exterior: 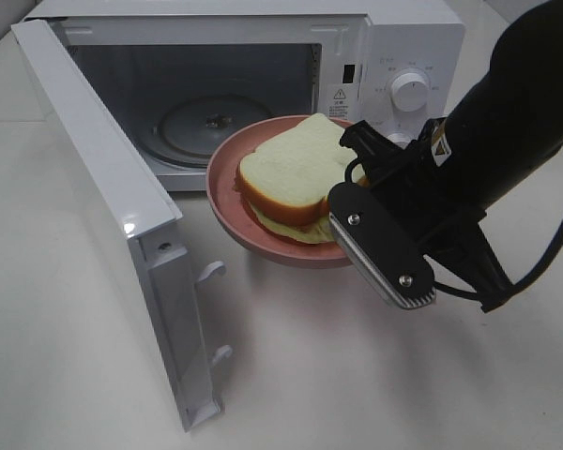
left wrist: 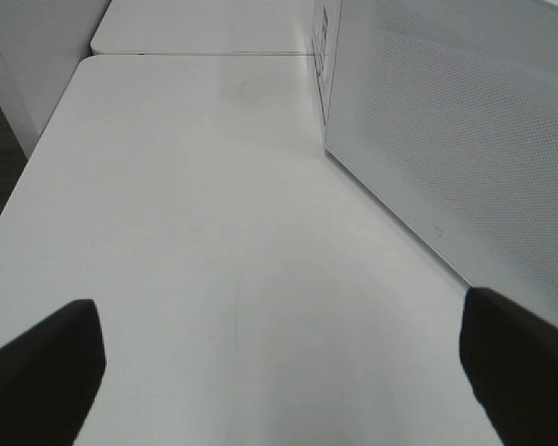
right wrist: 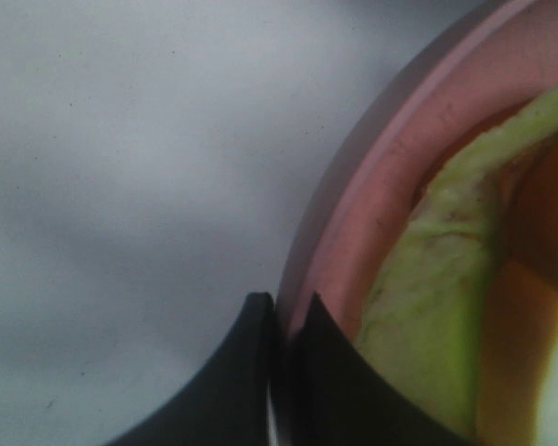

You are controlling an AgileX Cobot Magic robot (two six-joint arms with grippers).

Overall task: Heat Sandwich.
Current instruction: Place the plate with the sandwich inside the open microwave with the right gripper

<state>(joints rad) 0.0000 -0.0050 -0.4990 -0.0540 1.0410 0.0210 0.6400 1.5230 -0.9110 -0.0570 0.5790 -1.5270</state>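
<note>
Sandwich (exterior: 296,173) sat on the pink plate (exterior: 263,246) at the microwave's (exterior: 403,47) open mouth. Looked soft and slidey, so my right gripper (right wrist: 281,311) pinched the plate's rim, not the bread; left gripper (left wrist: 279,321) hung wide open.

We count 1 microwave (exterior: 394,37), with 1 door (exterior: 94,178), 1 glass turntable (exterior: 197,127) and 1 round knob (exterior: 413,92) in clear sight. We count 2 latch hooks (exterior: 209,272) on the door's edge. We see 1 pink plate (exterior: 235,211) and 1 sandwich (exterior: 291,164). We count 2 grippers: 1 left gripper (left wrist: 279,372), showing 2 dark fingers (left wrist: 46,372), and 1 right gripper (right wrist: 281,321). We see 1 white table (exterior: 357,375).
</note>
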